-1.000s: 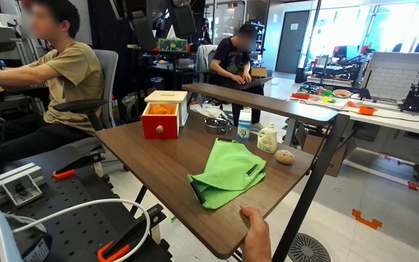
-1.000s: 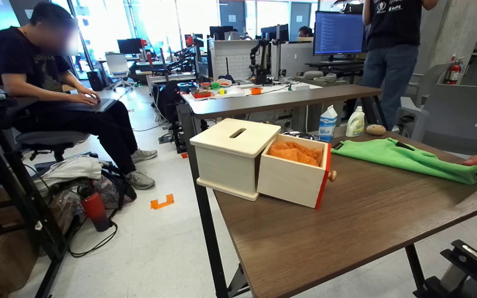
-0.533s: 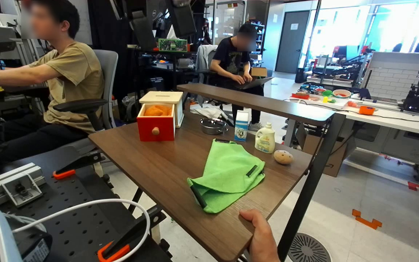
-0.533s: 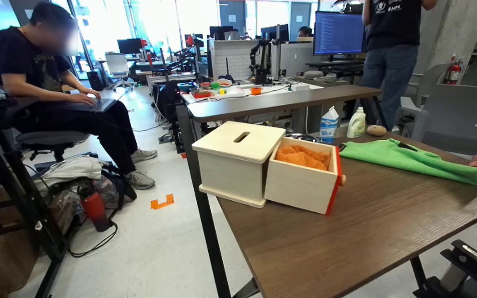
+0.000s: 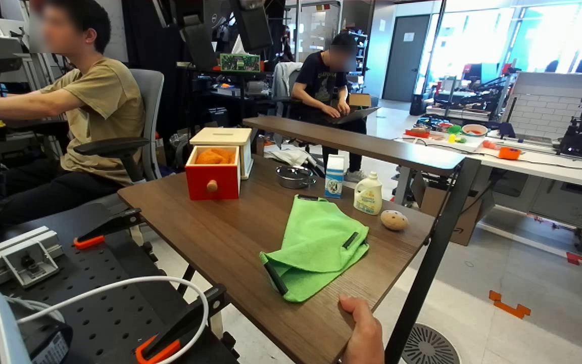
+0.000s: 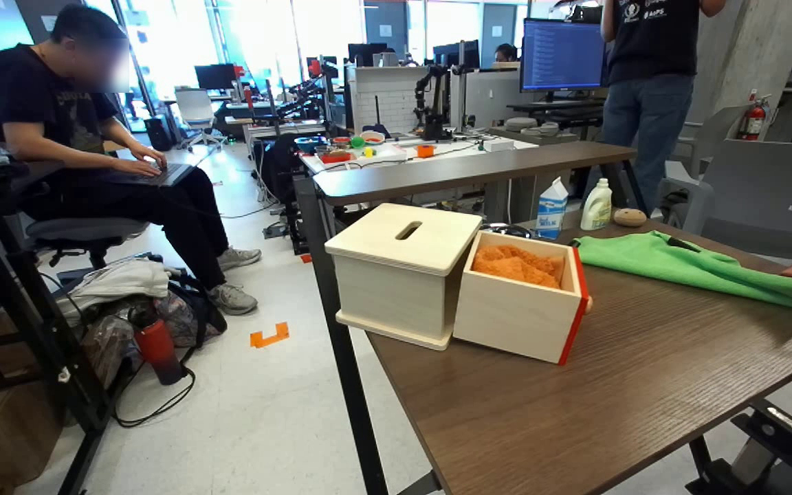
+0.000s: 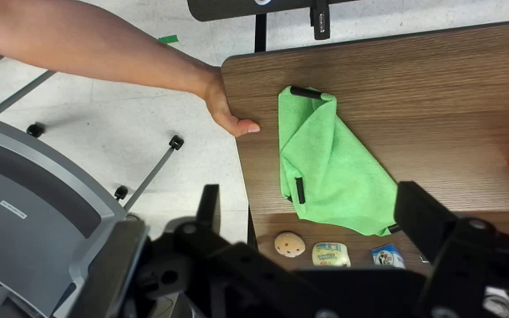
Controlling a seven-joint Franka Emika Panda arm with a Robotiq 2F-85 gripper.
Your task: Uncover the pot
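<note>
The small, round silvery metal pot point(image 5: 295, 179) stands at the back of the table, between the wooden box and the milk carton. In an exterior view only its shiny top point(image 6: 504, 230) shows behind the box's open drawer. Its handles and rim show, but I cannot tell how its lid sits. In the wrist view the gripper hides it, apart from a tiny shiny bit near the right finger. My gripper point(image 7: 308, 194) is open and empty, high above the table, with its fingers wide apart over the green cloth's area. It shows at the top of the first exterior view, but not in the second.
A green cloth point(image 5: 324, 242) lies crumpled on the table point(image 5: 250, 222). A milk carton point(image 5: 334, 177), pale bottle point(image 5: 368, 194) and potato point(image 5: 394, 220) line one side. The red-fronted box point(image 5: 213, 178) has its drawer open, with orange cloth point(image 6: 516, 266). A person's hand point(image 7: 223, 106) grips the table corner.
The table has shifted slightly with everything on it, while a person's hand holds its corner. The pot, box and cloth moved along with it. The gripper has not moved.
</note>
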